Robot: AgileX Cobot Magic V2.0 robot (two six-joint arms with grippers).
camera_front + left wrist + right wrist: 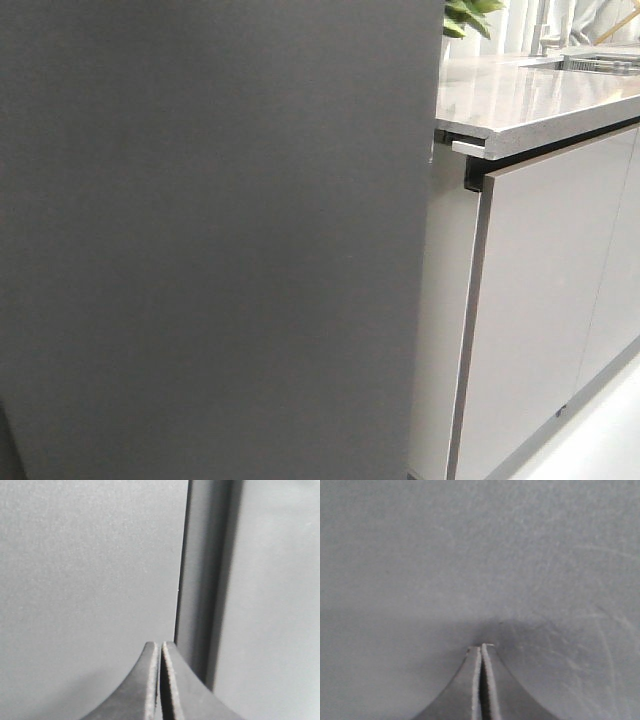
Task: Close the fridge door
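The fridge door point(210, 240) shows its matte dark grey outside and fills the left two thirds of the front view; its white inside is hidden. No gripper shows in the front view. My left gripper point(160, 644) is shut and empty, its tips close to the grey door face point(90, 570), beside a dark vertical seam point(182, 580) between two grey panels. My right gripper point(481, 647) is shut and empty, its tips against or nearly against the grey door face point(480, 555); a shadow lies around the tips.
To the right of the door stand glossy pale grey cabinet doors point(540, 300) under a grey stone countertop point(530, 95). A green plant point(468, 15) and a sink point(600, 60) are at the back. Pale floor point(610, 440) shows at the lower right.
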